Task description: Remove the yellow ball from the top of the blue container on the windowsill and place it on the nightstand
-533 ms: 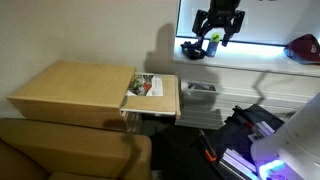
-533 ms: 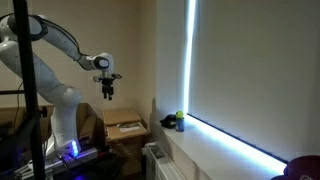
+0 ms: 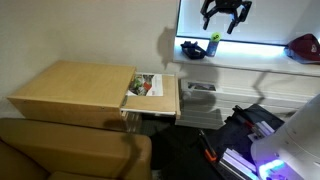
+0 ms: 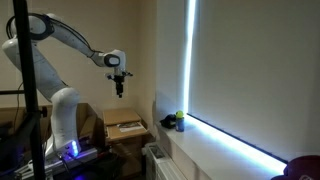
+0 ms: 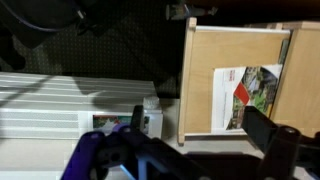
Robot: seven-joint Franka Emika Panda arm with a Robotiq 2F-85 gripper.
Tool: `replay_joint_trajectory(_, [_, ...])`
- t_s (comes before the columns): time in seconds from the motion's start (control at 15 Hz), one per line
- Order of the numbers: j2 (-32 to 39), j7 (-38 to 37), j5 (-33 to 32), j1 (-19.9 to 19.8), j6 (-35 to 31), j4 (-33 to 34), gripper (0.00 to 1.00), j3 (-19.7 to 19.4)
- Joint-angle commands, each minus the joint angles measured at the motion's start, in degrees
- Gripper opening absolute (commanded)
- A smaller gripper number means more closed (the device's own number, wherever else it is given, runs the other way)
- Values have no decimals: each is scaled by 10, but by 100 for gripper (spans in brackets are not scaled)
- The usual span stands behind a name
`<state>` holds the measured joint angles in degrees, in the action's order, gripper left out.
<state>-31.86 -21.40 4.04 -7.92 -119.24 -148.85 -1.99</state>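
The yellow ball (image 3: pixel 214 39) sits on top of a dark blue container (image 3: pixel 192 48) on the windowsill; both also show in an exterior view, ball (image 4: pixel 181 118) and container (image 4: pixel 171 122). My gripper (image 3: pixel 225 14) hangs off to the side of them, clear of both, also seen in an exterior view (image 4: pixel 120 91). In the wrist view its fingers (image 5: pixel 190 150) are spread wide with nothing between them. The wooden nightstand (image 3: pixel 170 98) with a magazine (image 3: pixel 146 86) stands below; the wrist view shows the nightstand (image 5: pixel 200 80) too.
A red object (image 3: pixel 305 47) lies further along the windowsill. A large wooden surface (image 3: pixel 70 88) and a brown sofa (image 3: pixel 60 152) stand beside the nightstand. A white radiator (image 5: pixel 50 100) runs under the sill. The robot base (image 4: pixel 65 120) stands by the nightstand.
My gripper has risen higher and shifted a little toward the window. The ball and container have not moved.
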Motion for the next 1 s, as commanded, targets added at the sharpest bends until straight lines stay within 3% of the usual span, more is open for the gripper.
replay_joint_trajectory(0.0, [92, -3, 21, -49, 14, 113, 100, -55])
replay_joint_trajectory(0.07, [105, -12, 35, -53, 24, 144, 100, -66])
replay_joint_trajectory(0.13, [55, 1, 16, -46, 2, 79, 100, -49])
replay_joint_trajectory(0.33, [92, 0, 28, -56, 9, 132, 100, -69])
replay_joint_trajectory(0.47, [142, -59, 1, -68, -20, 146, 100, -53])
replay_joint_trajectory(0.73, [251, -146, 35, -73, -108, 237, 100, -77])
replay_joint_trajectory(0.93, [329, -216, 22, -80, -167, 310, 100, -95])
